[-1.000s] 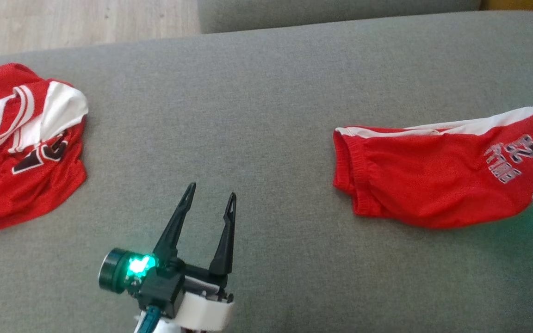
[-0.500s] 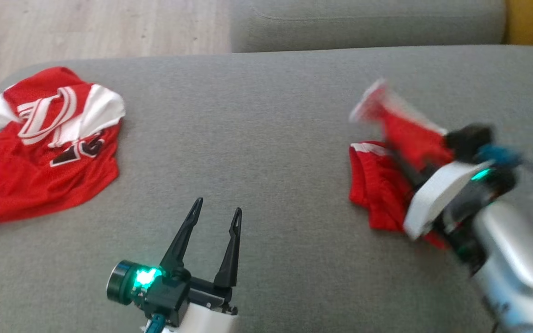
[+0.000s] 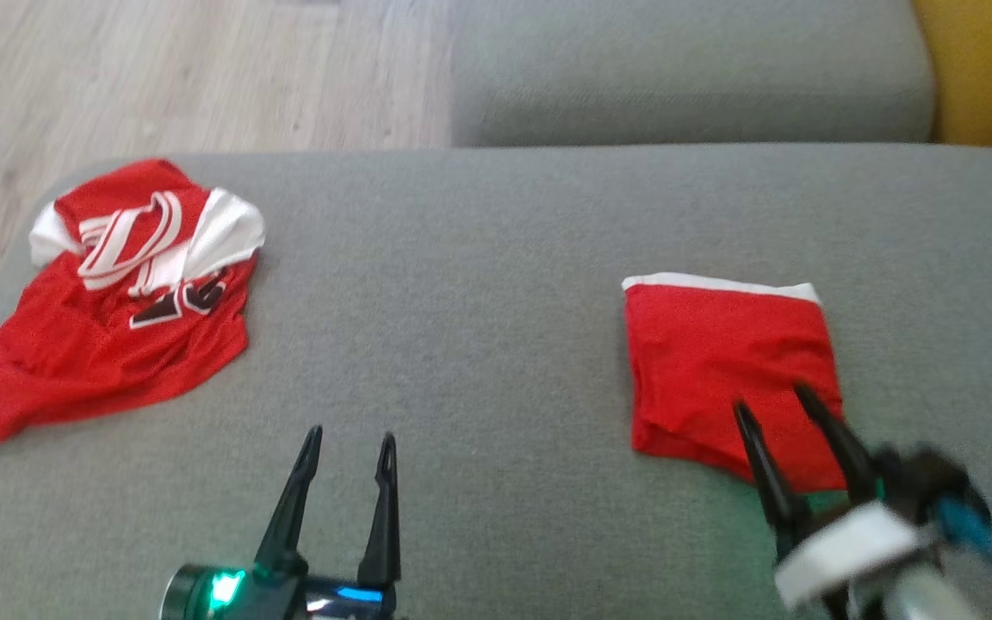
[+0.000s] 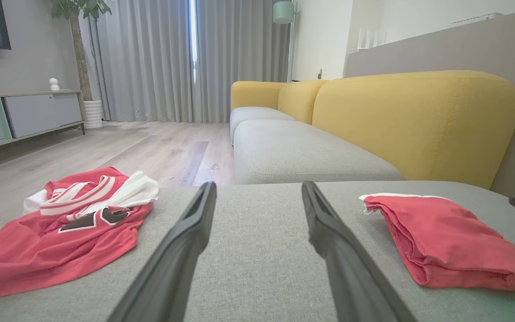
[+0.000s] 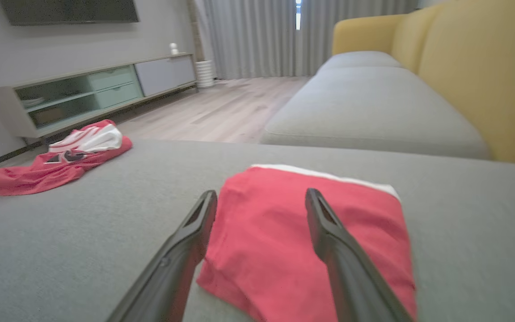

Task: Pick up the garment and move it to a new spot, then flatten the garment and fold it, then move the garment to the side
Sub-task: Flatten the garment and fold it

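Note:
Red shorts with a white stripe [image 3: 724, 366] lie folded into a small square on the grey cushion [image 3: 479, 284], right of centre; the left wrist view has these shorts [image 4: 445, 239] at its right, and in the right wrist view the shorts [image 5: 311, 232] lie straight ahead. My right gripper [image 3: 776, 405] is open just over their near edge, its fingers [image 5: 199, 223] apart with nothing between them. My left gripper [image 3: 350, 441] is open and empty at the bottom centre, above bare cushion, well left of the shorts.
A crumpled red and white jersey [image 3: 117, 293] lies at the cushion's left end near its edge. Behind are another grey seat [image 3: 685, 77], a yellow backrest [image 4: 414, 120] and wooden floor [image 3: 160, 77].
The right gripper carried the shorts' right half over to the left, let go and drew back to the near edge. The shorts went from a long spread shape to a folded square. The camera tilted.

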You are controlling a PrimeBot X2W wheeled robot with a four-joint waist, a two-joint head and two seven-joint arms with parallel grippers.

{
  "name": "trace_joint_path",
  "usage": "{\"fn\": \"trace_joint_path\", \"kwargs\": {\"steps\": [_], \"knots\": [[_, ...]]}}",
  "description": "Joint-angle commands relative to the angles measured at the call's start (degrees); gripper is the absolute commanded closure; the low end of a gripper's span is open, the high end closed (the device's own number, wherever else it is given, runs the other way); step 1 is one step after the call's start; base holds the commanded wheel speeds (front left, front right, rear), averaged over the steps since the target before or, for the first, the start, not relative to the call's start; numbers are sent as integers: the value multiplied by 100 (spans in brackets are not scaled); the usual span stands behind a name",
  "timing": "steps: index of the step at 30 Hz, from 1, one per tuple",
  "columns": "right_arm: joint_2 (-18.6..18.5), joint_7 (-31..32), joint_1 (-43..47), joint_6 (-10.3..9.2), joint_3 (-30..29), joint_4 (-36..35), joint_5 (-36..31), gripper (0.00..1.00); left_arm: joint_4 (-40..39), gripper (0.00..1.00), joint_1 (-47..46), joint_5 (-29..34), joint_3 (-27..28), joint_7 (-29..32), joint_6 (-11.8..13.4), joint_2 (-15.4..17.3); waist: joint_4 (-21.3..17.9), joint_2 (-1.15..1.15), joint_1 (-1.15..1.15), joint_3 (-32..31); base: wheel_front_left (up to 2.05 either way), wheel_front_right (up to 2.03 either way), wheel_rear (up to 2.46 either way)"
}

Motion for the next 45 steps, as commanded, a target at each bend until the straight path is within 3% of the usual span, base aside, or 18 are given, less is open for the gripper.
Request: {"fn": "trace_joint_path", "kwargs": {"steps": [1,7,14,45], "knots": [[129,-215,229,37,-186,-167,-232,0,-278,0,-51,118,232,-29,77,-46,-113,0,1,-144,0,0,0],[705,-355,1003,37,-1043,-611,-915,0,-402,0,433,124,379,-29,169,-49,-283,0,1,-368,0,0,0],[960,-357,1413,37,-1386,-987,-1067,0,-307,0,892,-10,554,-29,335,-51,-367,0,1,-558,0,0,0],[808,-359,1484,37,-1184,-896,-977,0,-327,0,1021,-3,885,-29,201,-52,-294,0,1,-620,0,0,0]]}}
